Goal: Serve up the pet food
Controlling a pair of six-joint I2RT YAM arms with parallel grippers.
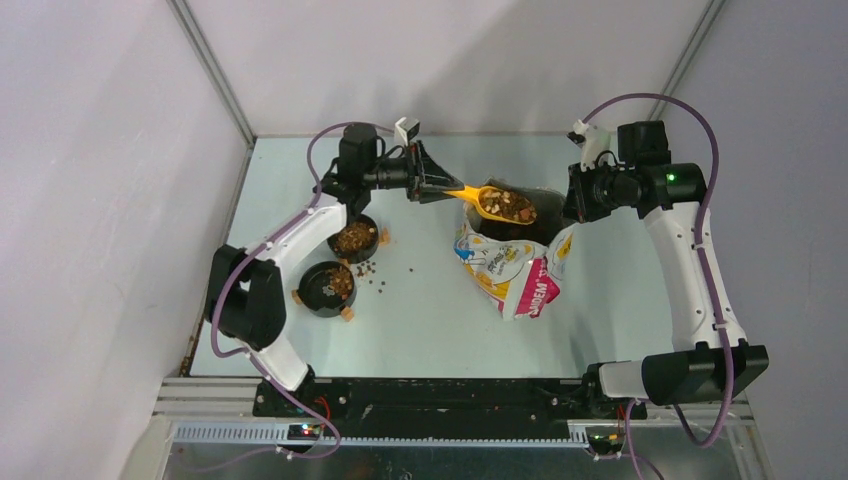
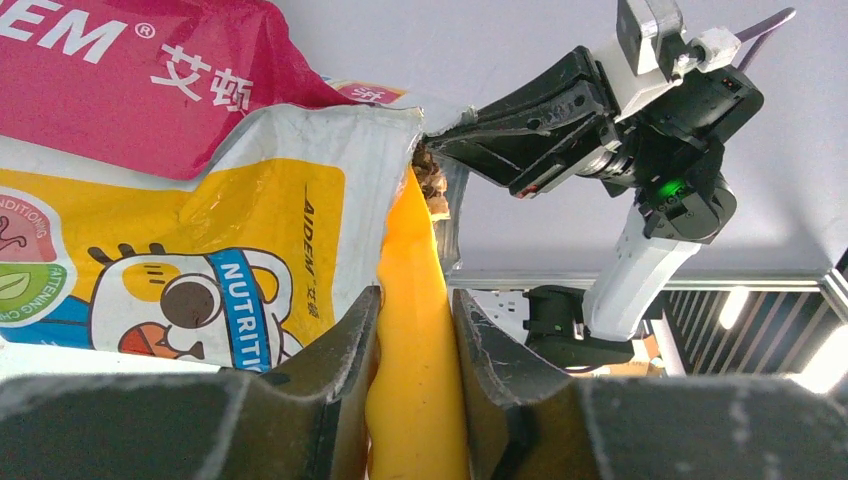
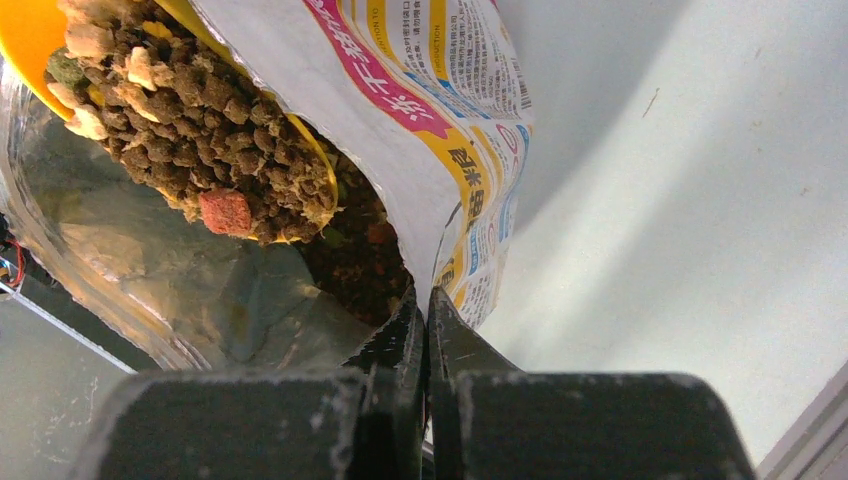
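The pale worktop (image 1: pixel 430 325) carried a black bowl (image 1: pixel 374 246) and a second bowl (image 1: pixel 313 291) at nine o'clock, spilled pet food (image 1: pixel 366 270) beside them, and the bag (image 1: pixel 512 278) toward three.

Pet food (image 1: pixel 513 207) lies in the scoop (image 1: pixel 468 194) over the bag (image 1: pixel 508 280); bowls (image 1: pixel 317 290) stand left.

right end effector (image 3: pixel 427 305) pinches the bag (image 3: pixel 440 100) beside a scoop (image 3: pixel 25 40) heaped with pet food (image 3: pixel 200 120).

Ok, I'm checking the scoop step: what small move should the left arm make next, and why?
Probably lift the scoop level, clear of the bag: left gripper clamps its handle, pet food is heaped in it, and the right gripper pins the bag's edge.
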